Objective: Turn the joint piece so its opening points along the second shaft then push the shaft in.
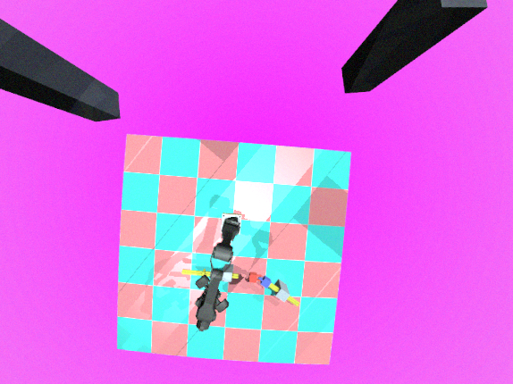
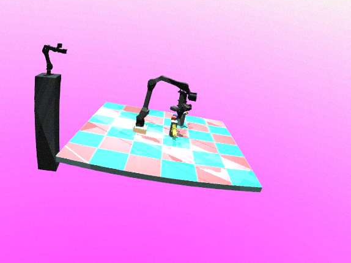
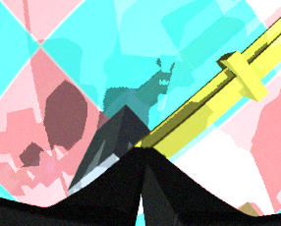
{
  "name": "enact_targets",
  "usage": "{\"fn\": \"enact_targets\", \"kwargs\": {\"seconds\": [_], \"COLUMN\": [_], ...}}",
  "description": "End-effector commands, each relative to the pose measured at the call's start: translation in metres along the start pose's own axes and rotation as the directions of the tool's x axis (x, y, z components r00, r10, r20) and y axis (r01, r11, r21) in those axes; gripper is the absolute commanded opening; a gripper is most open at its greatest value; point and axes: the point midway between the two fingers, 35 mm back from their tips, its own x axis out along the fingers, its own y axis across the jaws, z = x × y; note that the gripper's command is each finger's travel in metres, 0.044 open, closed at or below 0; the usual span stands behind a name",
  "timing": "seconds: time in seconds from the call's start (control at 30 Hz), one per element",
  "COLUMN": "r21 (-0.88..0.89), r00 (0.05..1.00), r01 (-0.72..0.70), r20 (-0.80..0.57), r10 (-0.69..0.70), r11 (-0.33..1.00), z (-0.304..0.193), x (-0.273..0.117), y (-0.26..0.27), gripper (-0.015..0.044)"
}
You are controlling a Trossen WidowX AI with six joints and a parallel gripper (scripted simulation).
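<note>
My gripper (image 2: 180,116) (image 3: 141,157) is shut, with nothing seen between the fingers. Its tips are just over the sliding yellow shaft (image 1: 191,271) (image 2: 174,131) (image 3: 196,105), between its crosspiece (image 3: 246,77) and its block (image 1: 227,277) (image 3: 113,140). Whether they touch the shaft is not clear. The shaft's inner end (image 1: 235,276) sticks out of the block, a gap short of the red joint piece (image 1: 253,277) (image 2: 173,118). The red piece lies roughly in line with that shaft and hinges on a blue part (image 1: 265,281), on the fixed yellow shaft (image 1: 273,288). Its opening is too small to see.
The fixed shaft's grey block (image 1: 282,294) (image 2: 181,122) stands on the right in the top view. The arm's base (image 1: 231,218) (image 2: 139,129) is on the checkered table (image 1: 138,335) (image 2: 144,162). Dark pillars (image 1: 58,76) (image 1: 416,31) (image 2: 47,119) stand beyond the table.
</note>
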Motion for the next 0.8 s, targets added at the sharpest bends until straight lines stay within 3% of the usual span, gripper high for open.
{"fn": "enact_targets", "kwargs": {"seconds": [0.0,0.57,0.77], "r21": [0.121,0.641,0.677], "r00": [1.000,1.000,1.000], "r01": [0.009,0.028,0.029], "r20": [-0.013,-0.019,-0.020], "r10": [-0.008,-0.020,-0.020], "r11": [0.993,0.767,0.735], "z": [0.010,0.050,0.051], "x": [0.010,0.036,0.038], "y": [-0.015,-0.094,-0.101], "gripper": [0.0000,0.0000,0.0000]}}
